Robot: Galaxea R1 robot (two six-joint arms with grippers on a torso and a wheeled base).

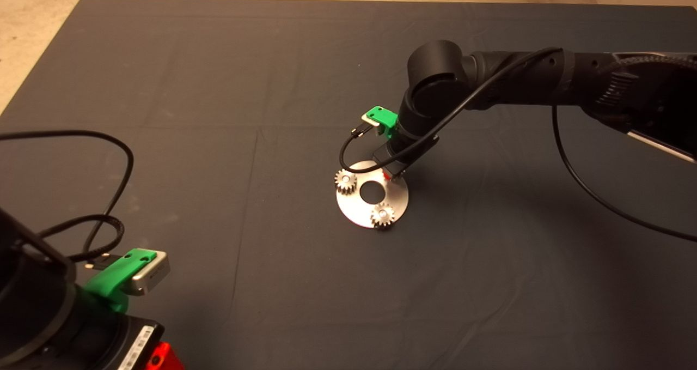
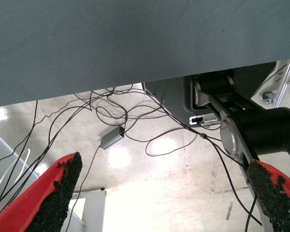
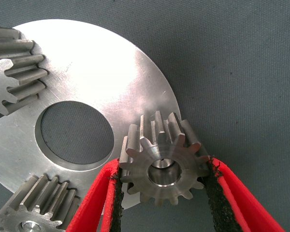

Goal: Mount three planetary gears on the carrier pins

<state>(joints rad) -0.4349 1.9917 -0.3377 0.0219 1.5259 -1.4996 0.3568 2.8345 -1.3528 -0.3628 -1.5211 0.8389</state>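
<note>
Open mat (image 1: 218, 114) all round the disc (image 1: 359, 209) — two seated gears (image 1: 345, 181) and the right arm (image 1: 490, 81) crowd it, seemingly.

My right arm (image 1: 523, 81) is matte black with a rounded elbow joint and a thin black cable (image 1: 588, 190) looping beneath it. A green bracket (image 1: 381, 116) sits at its wrist. The left hand (image 2: 164, 193) has red fingers (image 2: 48, 198) faced with rough black pads.

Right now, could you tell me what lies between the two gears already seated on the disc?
In the head view, only bare disc and part of its central hole lie between the left gear and the lower gear; the right tool grips the third gear elsewhere.
</note>
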